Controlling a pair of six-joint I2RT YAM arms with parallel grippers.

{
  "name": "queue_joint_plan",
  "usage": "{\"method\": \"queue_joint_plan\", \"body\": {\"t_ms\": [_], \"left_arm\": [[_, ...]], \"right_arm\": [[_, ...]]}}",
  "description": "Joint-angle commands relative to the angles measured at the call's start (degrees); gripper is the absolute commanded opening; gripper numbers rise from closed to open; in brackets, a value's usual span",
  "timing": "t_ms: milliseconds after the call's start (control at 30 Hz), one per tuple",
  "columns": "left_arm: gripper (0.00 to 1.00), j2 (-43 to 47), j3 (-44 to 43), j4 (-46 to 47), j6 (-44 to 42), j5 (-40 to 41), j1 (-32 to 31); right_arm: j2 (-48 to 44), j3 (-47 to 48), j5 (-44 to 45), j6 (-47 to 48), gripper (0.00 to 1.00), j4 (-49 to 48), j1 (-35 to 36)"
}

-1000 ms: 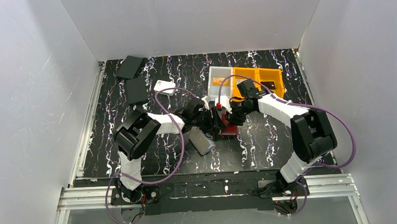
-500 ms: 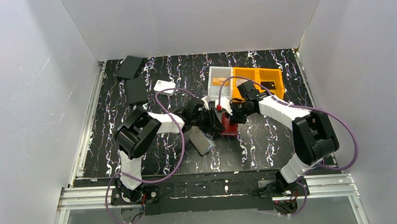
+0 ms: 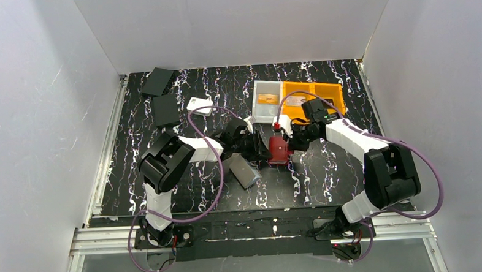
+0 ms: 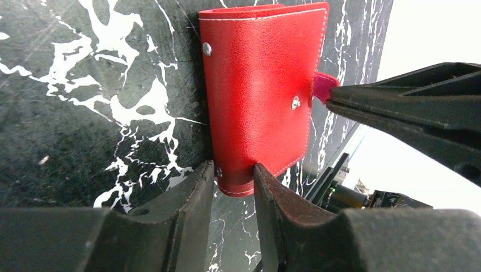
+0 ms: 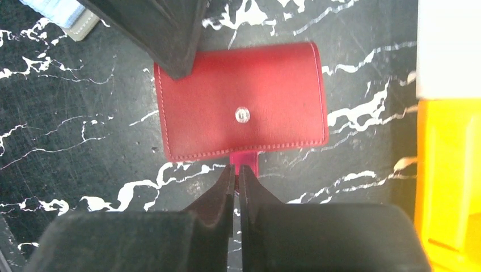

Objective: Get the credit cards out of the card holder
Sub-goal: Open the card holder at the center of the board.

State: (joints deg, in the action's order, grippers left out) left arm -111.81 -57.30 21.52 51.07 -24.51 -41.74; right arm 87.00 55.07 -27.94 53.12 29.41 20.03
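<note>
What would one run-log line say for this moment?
left gripper: clamping card holder corner | right gripper: pinching snap tab | card holder: closed

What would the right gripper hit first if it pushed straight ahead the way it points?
The red card holder: the right gripper is shut on its tab, so the cover edge lies directly ahead.
</note>
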Motion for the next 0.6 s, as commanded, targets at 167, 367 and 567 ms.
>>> {"method": "queue_joint_plan", "body": {"t_ms": [167, 367, 567], "left_arm": [[0.61, 12.6, 2.7, -6.9, -10.8, 7.2, 1.0], [0.98, 28.6, 7.7, -10.9, -14.4, 9.5, 3.1], [0.89, 27.6, -0.6, -31.5, -20.5, 15.3, -1.8]], "right_arm": [[-7.4, -5.9, -4.2, -11.9, 0.37, -1.9, -6.7], [-11.6, -7.5, -24.8, -19.9, 0.58, -2.9, -18.0], [-17.4, -8.9, -29.8, -22.7, 0.61, -4.4, -23.7]]}}
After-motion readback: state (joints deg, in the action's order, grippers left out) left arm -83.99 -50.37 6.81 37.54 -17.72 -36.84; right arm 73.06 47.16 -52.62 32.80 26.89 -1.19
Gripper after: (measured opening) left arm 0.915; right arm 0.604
